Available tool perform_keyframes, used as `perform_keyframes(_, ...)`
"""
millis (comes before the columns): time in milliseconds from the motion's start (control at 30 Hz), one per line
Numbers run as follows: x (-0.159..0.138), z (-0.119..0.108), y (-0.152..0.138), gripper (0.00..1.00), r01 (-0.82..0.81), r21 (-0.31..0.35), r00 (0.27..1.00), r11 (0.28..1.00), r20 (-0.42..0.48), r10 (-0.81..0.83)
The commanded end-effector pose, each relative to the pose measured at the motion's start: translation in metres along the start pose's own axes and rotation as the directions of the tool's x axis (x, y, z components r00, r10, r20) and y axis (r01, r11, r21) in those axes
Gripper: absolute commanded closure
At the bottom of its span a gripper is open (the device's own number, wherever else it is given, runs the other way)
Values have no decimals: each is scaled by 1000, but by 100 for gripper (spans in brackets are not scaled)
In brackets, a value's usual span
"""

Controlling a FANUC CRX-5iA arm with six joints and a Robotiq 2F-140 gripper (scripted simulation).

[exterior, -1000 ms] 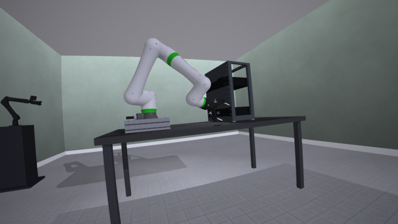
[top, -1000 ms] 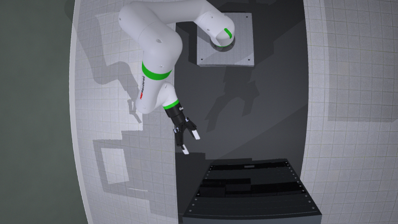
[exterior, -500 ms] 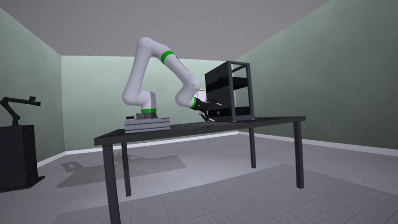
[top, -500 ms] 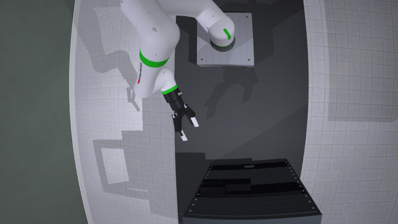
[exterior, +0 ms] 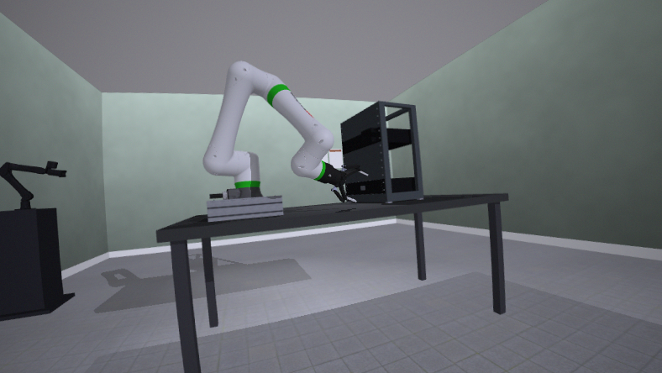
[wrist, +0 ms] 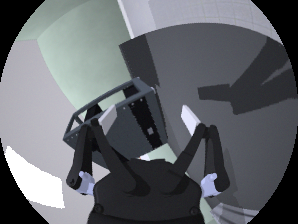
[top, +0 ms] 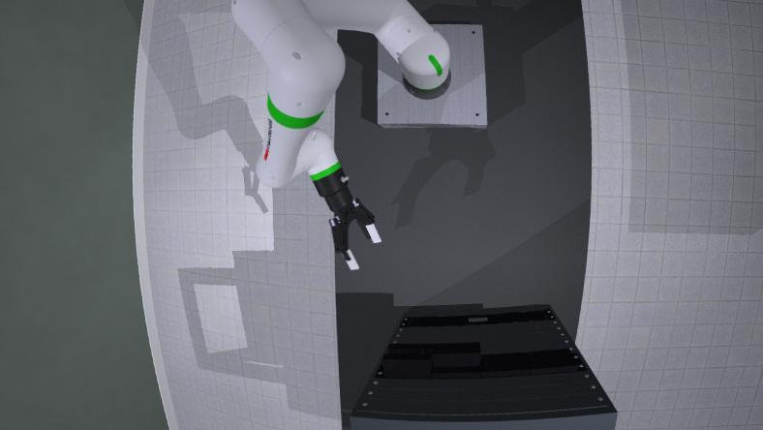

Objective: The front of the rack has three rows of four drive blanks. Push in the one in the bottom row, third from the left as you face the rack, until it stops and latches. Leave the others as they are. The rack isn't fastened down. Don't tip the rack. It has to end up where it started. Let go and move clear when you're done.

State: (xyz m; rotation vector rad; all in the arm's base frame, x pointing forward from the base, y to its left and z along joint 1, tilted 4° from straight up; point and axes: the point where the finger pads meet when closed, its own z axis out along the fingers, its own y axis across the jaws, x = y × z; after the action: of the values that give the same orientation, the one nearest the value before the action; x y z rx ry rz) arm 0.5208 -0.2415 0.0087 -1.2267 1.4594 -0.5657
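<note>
The black open-frame rack (top: 480, 379) stands at the near end of the dark table; it also shows in the side view (exterior: 380, 153) and in the wrist view (wrist: 116, 125). Its front faces the arm. The bottom row of drive blanks (exterior: 365, 187) is a dark strip, and I cannot tell the single blanks apart. My gripper (top: 364, 250) is open and empty. It hangs low over the table, a short way in front of the rack's left front corner and clear of it. It also shows in the side view (exterior: 354, 186) and in the wrist view (wrist: 143, 129).
The arm's grey base plate (top: 432, 75) sits at the far end of the table (exterior: 333, 210). The table's left edge runs just beside the gripper. A black stand with a small camera arm (exterior: 28, 249) is on the floor, far to the left.
</note>
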Motion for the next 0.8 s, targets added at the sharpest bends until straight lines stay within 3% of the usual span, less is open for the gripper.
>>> perform_keyframes(0, 0, 0, -2, 0, -4, 1, 1000, 1000, -1, 4)
perform_keyframes(767, -18, 7, -24, 0, -184, 4, 983, 983, -28, 184)
